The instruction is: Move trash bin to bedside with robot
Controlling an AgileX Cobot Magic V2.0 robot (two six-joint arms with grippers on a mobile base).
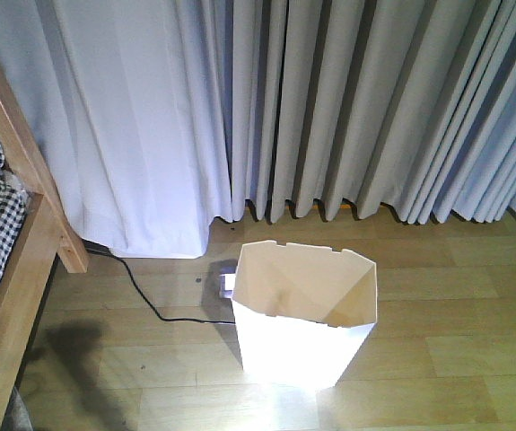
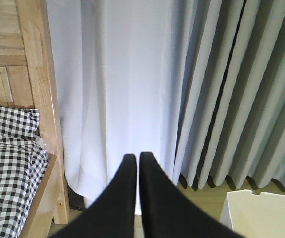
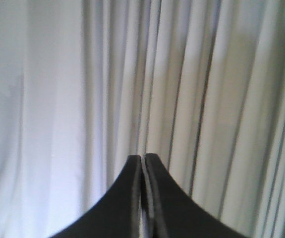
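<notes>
Wooden floor (image 1: 455,359), grey curtains (image 1: 374,108), white trash bin (image 1: 304,332) near bed (image 1: 24,260), left claw (image 2: 134,157) and right claw (image 3: 142,158) closed, empty

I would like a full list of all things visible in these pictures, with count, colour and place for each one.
trash bin: one, white outside, cream inside, standing upright on the floor in front of the curtains, apart from the bed.
bed: one, light-brown wooden rail and post, at the left edge.
bedding: one, black-and-white check, on the bed.
curtains: pale grey-white folds, across the whole back, hanging to the floor.
cable: one, black, on the floor from the bed post toward the bin.
small white item: one, on the floor behind the bin; what it is cannot be told.
floor: light wood boards.
left gripper: one, black, shut, holding nothing.
right gripper: one, black, shut, holding nothing.
</notes>
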